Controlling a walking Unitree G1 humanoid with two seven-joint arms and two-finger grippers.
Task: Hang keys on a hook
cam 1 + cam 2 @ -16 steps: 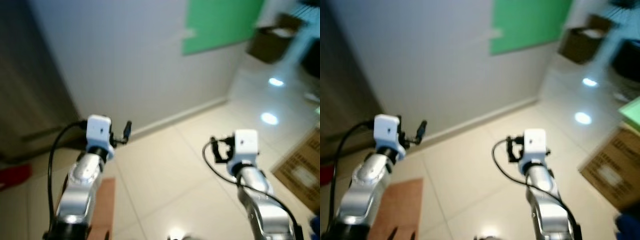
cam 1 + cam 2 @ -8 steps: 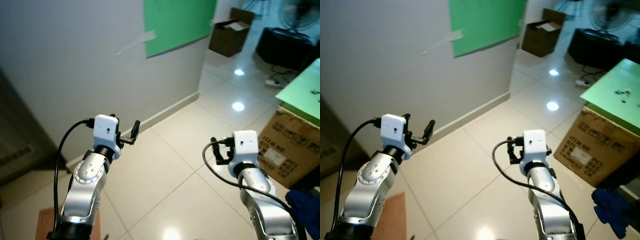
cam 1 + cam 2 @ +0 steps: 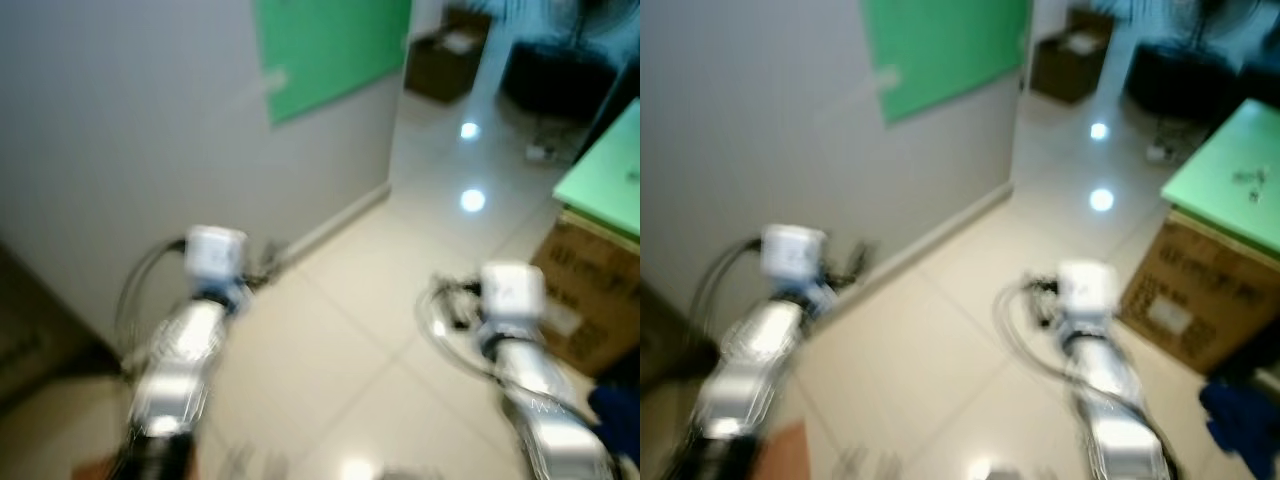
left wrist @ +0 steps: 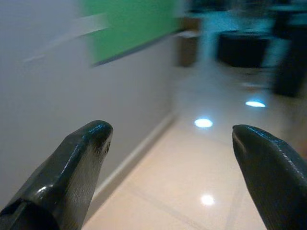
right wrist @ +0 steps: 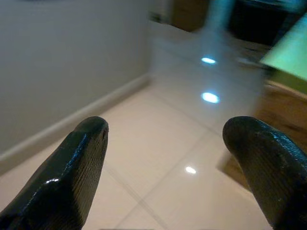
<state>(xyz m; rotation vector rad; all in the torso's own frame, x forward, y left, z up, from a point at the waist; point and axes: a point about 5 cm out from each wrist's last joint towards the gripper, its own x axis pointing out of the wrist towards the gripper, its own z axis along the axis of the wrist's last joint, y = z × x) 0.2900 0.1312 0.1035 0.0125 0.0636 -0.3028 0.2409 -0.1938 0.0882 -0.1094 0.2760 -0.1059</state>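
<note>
Keys and hook cannot be made out anywhere in these blurred views, so their place cannot be told. Both silver arms are raised in front of the robot over a pale tiled floor [image 3: 340,340]. The left claw [image 4: 170,143] has its two black fingers [image 4: 79,165] spread wide apart with nothing between them, pointing toward a grey wall [image 3: 130,130] that carries a green board [image 3: 325,50]. The right claw [image 5: 165,143] is likewise spread wide and empty, aimed low along the floor near the wall's skirting. To the robot's right stands a brown cardboard box [image 3: 1185,295] under a light green worktop [image 3: 1230,185]. Farther off, another open cardboard box [image 3: 445,60] sits against the wall, and something blue [image 3: 1240,415] lies on the floor by the nearer box.
</note>
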